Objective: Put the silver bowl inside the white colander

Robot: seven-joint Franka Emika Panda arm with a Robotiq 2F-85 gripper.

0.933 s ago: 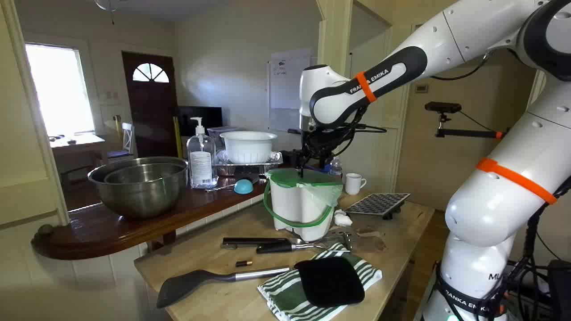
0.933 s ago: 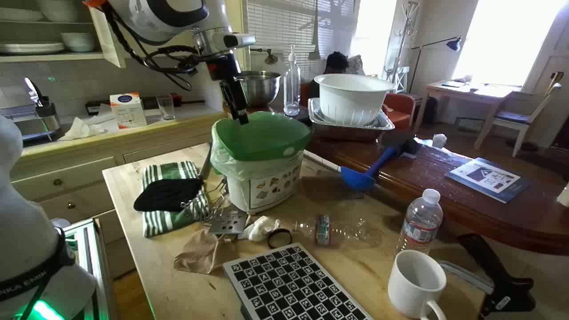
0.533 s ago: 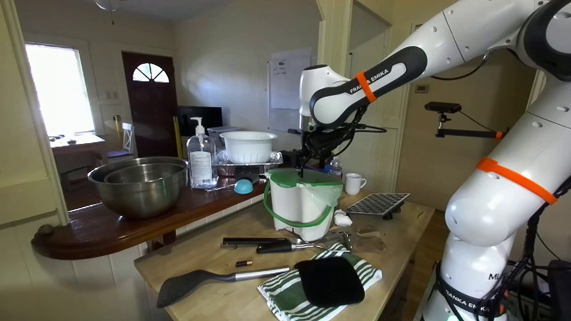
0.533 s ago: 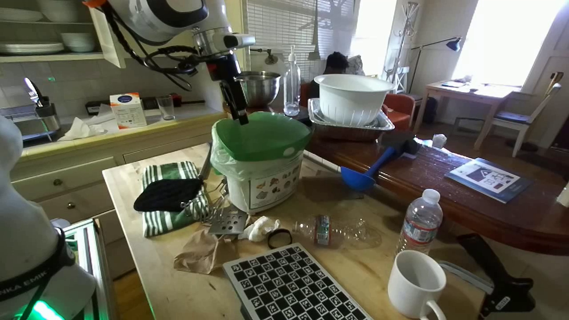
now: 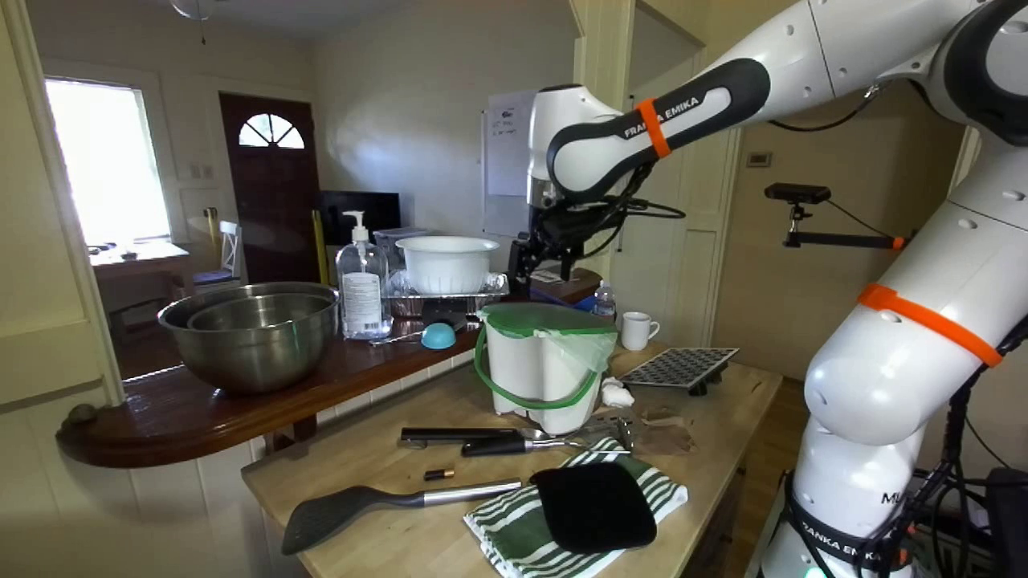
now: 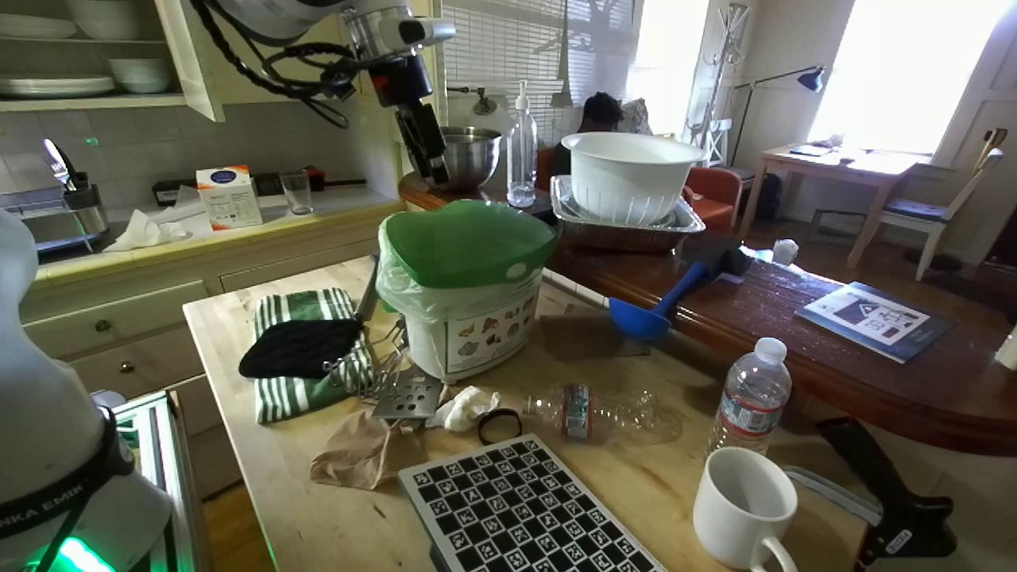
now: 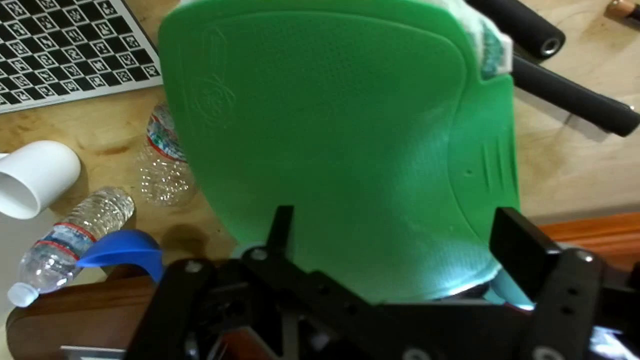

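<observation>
The silver bowl (image 5: 241, 361) is a large shiny steel bowl on the wooden ledge, with a smaller steel bowl (image 5: 257, 311) nested in it. In an exterior view the silver bowl (image 6: 477, 159) shows behind the gripper. The white colander (image 5: 448, 265) sits upright on a foil tray on the same ledge, beyond the pump bottle; it shows in both exterior views (image 6: 632, 179). My gripper (image 7: 395, 209) is open and empty, its fingers wide apart above the green-topped container. It hangs in the air (image 5: 544, 282), apart from everything. Bowl and colander are out of the wrist view.
The green-topped white container (image 5: 542, 369) stands below the gripper. A tall pump bottle (image 5: 363, 289) stands between bowl and colander. A foil tray (image 6: 628, 230), a blue ladle (image 6: 643, 318), water bottles (image 6: 751, 393), a mug (image 6: 743, 508) and utensils (image 5: 498, 437) lie around.
The gripper has risen off the green top of the container and shifted slightly toward the ledge in the last half second. The bowls and the colander have not moved.
</observation>
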